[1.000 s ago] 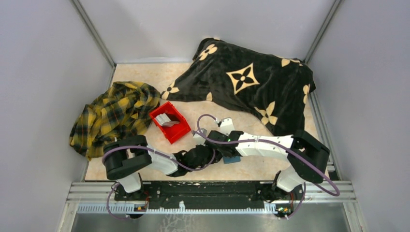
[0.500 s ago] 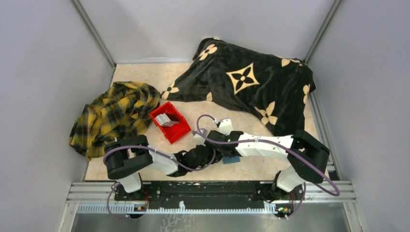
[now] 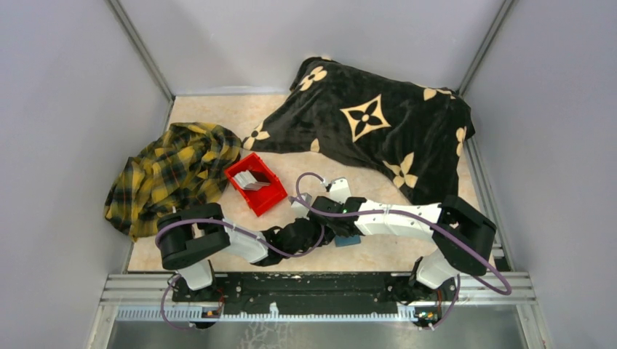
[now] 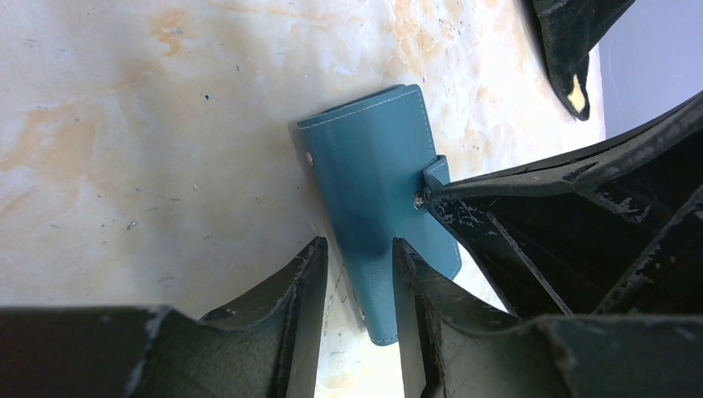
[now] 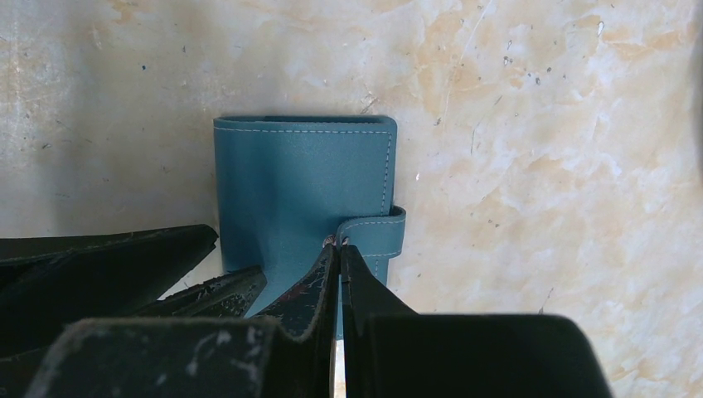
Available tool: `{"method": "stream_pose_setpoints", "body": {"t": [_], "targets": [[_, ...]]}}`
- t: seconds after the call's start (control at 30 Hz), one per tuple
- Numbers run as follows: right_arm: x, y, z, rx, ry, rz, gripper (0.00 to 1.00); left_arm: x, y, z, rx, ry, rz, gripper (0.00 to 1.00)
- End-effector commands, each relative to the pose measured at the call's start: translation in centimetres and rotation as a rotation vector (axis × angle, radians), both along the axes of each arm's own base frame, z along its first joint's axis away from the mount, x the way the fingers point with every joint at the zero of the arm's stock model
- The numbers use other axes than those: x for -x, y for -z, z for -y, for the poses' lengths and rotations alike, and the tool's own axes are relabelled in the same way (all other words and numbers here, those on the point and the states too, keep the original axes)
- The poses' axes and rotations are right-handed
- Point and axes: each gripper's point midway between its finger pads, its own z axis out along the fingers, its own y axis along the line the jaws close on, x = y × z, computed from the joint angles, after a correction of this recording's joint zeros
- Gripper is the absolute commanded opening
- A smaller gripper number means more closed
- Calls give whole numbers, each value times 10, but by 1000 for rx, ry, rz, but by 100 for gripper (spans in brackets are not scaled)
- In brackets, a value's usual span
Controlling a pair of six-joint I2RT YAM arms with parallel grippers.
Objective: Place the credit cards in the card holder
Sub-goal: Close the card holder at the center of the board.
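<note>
Counted: two arms, one card holder [image 5: 298, 182], one red bin [image 3: 271, 198], two cloths. Several credit cards [image 3: 252, 180], grey and white, leaning together inside the red bin; exact number not readable. Beige marbled table [image 3: 218, 120], speckled and scuffed, closed in by plain grey walls [image 3: 73, 109] on the left, right and far sides. Plaid cloth [image 3: 174, 169], yellow and dark, bunched at the left edge, touching the bin's far-left corner. Black blanket [image 3: 407, 138] with tan flower motifs spread over the far right. Card holder closed, teal outer face up, flat on the table near the middle of the near edge, apart from the red bin and to its near right. Left arm [image 3: 240, 246] stretched low from its near-left base toward the right. Right arm [image 3: 400, 217] stretched from its near-right base toward the left, meeting the other over the card holder. Left end effector [image 4: 358, 249] spread, one finger over bare table just beside the card holder's edge, the other over its face, one end of the holder between them. Right end effector [image 5: 336, 249] pressed together, tips pinching the end of the card holder's strap tab [image 5: 377, 232] at the snap.
</note>
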Motion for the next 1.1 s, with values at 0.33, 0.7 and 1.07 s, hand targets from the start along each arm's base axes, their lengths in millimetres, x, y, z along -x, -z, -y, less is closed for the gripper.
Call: {"method": "stream_pose_setpoints", "body": {"t": [0.33,0.7,1.07], "targets": [[4,1,-9,-36,-6,-13,1,15,38,-19,-120,35,-56,42],[5,4,-12,-43,-10,-23,0,20,43,-22,-94,35,-81,39],[5,7,-20,-39,-25,-38,0,24,47,-25,-67,38,-92,34]]}}
